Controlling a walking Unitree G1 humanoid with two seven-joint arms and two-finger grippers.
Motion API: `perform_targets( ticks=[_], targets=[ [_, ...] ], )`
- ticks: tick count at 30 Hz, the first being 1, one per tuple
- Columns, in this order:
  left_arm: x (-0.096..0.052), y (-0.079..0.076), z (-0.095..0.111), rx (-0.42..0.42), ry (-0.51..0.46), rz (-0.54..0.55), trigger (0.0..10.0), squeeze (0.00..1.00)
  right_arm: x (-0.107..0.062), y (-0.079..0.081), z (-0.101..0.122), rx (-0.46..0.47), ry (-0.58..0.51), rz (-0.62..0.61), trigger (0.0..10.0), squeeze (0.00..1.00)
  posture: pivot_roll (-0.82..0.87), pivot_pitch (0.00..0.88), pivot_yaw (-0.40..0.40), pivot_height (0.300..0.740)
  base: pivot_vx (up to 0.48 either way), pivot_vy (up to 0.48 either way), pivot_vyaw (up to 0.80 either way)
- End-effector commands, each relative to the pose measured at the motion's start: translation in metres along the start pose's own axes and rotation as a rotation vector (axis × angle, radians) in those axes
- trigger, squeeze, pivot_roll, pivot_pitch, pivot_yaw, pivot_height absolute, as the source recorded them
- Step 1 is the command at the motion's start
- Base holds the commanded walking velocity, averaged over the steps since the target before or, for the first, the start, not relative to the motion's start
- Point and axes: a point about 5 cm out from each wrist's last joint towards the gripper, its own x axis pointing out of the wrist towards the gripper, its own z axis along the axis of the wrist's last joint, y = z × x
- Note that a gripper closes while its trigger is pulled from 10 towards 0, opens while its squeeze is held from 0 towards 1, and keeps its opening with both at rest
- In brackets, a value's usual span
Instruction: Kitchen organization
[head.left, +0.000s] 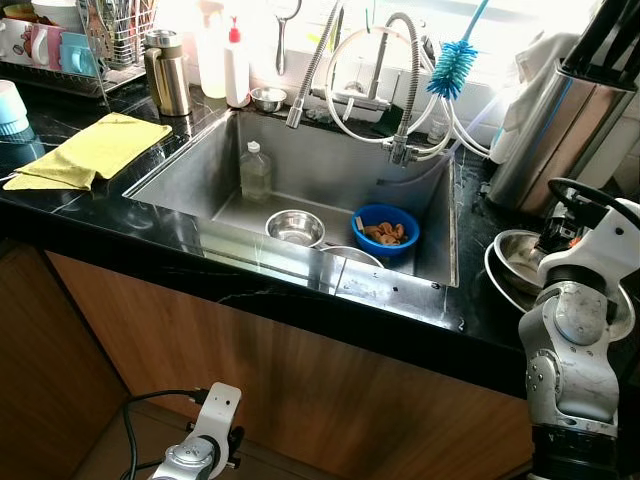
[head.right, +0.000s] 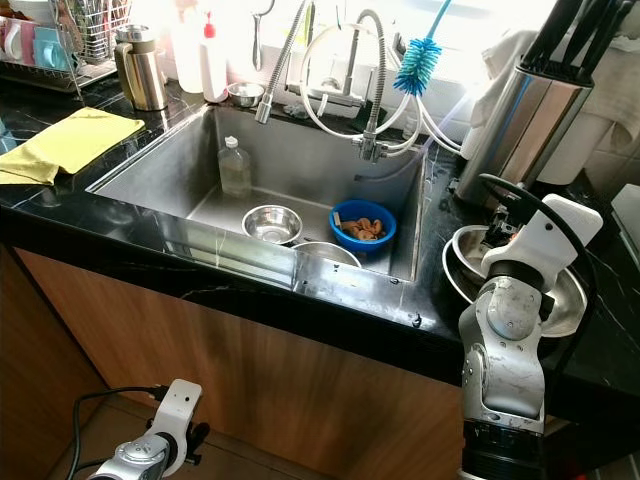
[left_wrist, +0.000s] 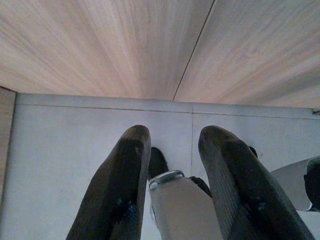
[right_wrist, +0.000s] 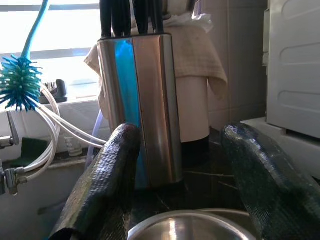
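The steel sink (head.left: 330, 160) holds a steel bowl (head.left: 295, 228), a blue bowl (head.left: 385, 250) of brown food scraps, the rim of a second steel bowl (head.left: 350, 255) and a clear bottle (head.left: 255, 172). On the black counter to the right sit stacked steel bowls (head.left: 515, 262). My right arm (head.left: 580, 320) reaches over them. In the right wrist view my right gripper (right_wrist: 182, 135) is open just above a steel bowl rim (right_wrist: 195, 225), facing the knife block (right_wrist: 140, 105). My left gripper (left_wrist: 175, 135) hangs open low by the cabinet, over the floor.
A hose faucet (head.left: 405, 90) and a blue bottle brush (head.left: 452, 68) hang over the sink. A yellow cloth (head.left: 95, 148) lies on the left counter, with a thermos (head.left: 167, 72), a soap bottle (head.left: 236, 65) and a dish rack (head.left: 90, 40) behind it.
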Motion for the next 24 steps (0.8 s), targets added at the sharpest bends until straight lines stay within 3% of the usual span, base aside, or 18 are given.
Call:
perform_targets(
  ticks=[1, 24],
  targets=[
    [0.0003, -0.0021, -0.0007, 0.005, 0.008, -0.008, 10.0, 0.0, -0.001, -0.0025, 0.0059, 0.014, -0.012, -0.016, 10.0, 0.0, 0.21, 0.048, -0.13, 0.711, 0.0, 0.0, 0.0],
    [0.0003, -0.0021, -0.0005, 0.005, 0.008, -0.007, 10.0, 0.0, -0.0004, -0.0052, 0.0056, 0.022, 0.007, -0.038, 10.0, 0.0, 0.21, 0.049, -0.129, 0.711, 0.0, 0.0, 0.0]
  ],
)
